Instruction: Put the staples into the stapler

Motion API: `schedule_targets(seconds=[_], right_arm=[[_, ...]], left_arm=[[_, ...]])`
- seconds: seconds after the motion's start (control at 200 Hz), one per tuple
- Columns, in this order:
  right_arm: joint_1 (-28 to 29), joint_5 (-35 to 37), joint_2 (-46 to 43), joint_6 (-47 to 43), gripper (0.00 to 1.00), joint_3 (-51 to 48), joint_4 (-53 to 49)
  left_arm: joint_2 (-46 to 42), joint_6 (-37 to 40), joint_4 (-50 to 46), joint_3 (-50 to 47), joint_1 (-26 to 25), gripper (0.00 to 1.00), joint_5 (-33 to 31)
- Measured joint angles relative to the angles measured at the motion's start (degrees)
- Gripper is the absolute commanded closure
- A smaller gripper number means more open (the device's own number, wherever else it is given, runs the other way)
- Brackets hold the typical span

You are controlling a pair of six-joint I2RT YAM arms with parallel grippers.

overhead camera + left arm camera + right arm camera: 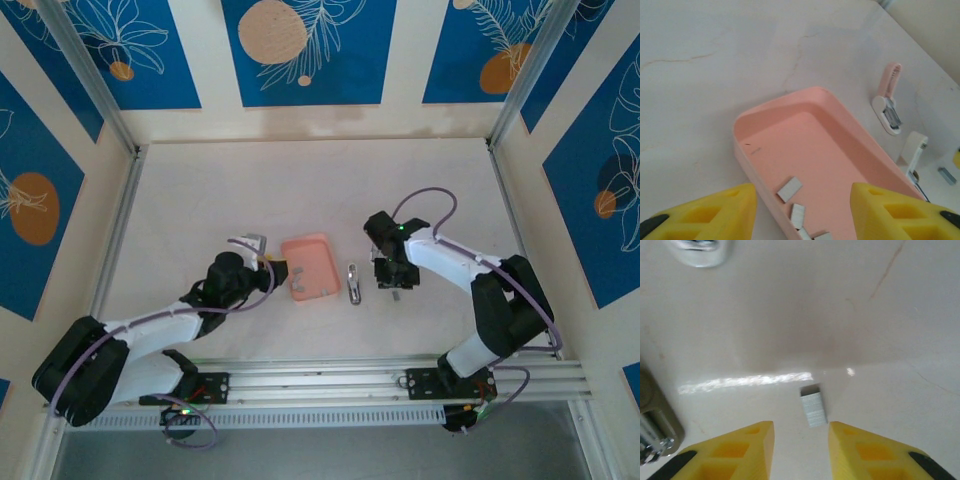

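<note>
The stapler (353, 283) lies swung open near the middle of the surface, just right of the tray (312, 255). Whether its channel holds anything I cannot tell. One strip (813, 407) lies on the surface between the right gripper's (801, 432) parted fingers, not gripped. More staples (789, 189) lie at the tray's near end under the left gripper (803, 197), whose fingers are also apart. Loading looks not yet begun.

Metallic grey staples (813, 410), glossy table (840, 315)

stapler (697, 250): cut by top edge | tray (785, 100): near end cut off
</note>
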Motion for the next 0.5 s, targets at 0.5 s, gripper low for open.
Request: schedule_targets(seconds=[0.5], right_arm=[[-5.0,-6.4,4.6,-4.5,0.66,-1.2,2.3]], left_arm=[[7.6,0.6,9.9,0.3,0.0,0.48,12.5]])
